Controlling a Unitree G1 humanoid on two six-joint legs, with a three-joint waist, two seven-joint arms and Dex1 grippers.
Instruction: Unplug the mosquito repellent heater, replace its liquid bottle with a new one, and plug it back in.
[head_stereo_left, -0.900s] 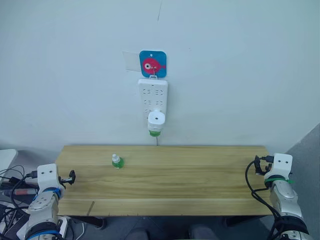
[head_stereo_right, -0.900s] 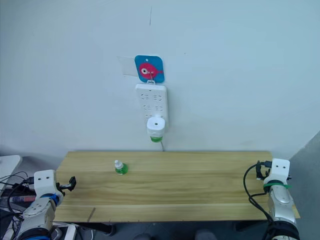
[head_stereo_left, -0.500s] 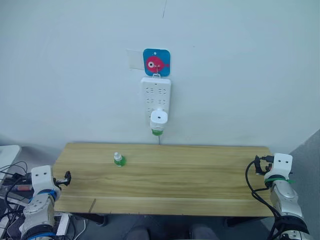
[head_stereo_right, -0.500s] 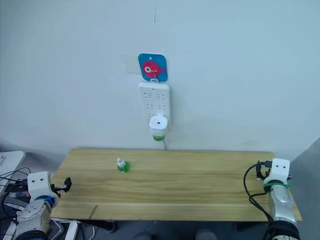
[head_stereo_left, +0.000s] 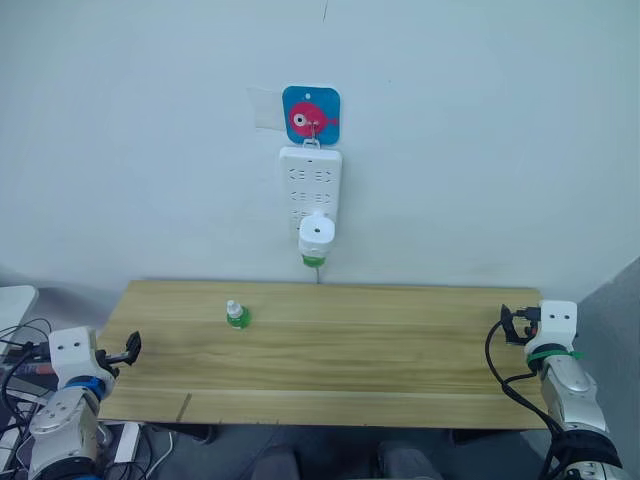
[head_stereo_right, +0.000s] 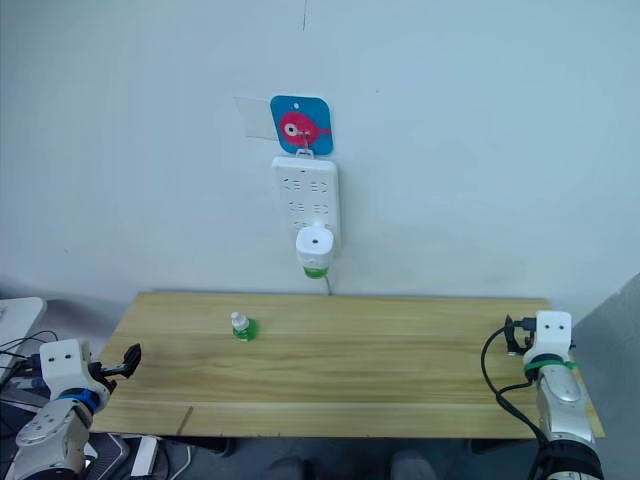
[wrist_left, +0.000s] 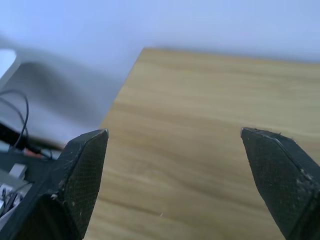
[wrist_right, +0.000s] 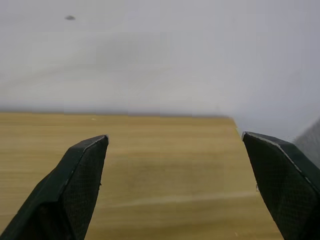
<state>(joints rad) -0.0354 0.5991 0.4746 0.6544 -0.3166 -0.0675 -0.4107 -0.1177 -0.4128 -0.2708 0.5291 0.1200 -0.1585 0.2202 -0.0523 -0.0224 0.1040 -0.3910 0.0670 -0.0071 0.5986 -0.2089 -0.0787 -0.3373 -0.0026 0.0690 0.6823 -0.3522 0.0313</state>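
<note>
The white mosquito repellent heater (head_stereo_left: 316, 233) is plugged into the lowest socket of a white power strip (head_stereo_left: 311, 180) on the wall, above the table's far edge. Its liquid bottle (head_stereo_left: 313, 261) shows as a green stub under the heater. The new one (head_stereo_left: 235, 315), a small green bottle with a whitish cap, stands upright on the wooden table (head_stereo_left: 330, 350), left of centre. My left gripper (wrist_left: 175, 150) is open at the table's left edge, empty. My right gripper (wrist_right: 175, 150) is open at the table's right edge, empty. Both are far from the bottles.
A blue card with a pink fish (head_stereo_left: 311, 114) hangs on the wall above the power strip. Cables and boxes (head_stereo_left: 25, 365) lie on the floor left of the table. A thin cord (head_stereo_left: 318, 276) drops from the strip behind the table.
The head camera has shifted and tilted, so the whole scene sits a little differently. My left arm has stayed nearly still at the table's left edge. Heater and bottles have not moved.
</note>
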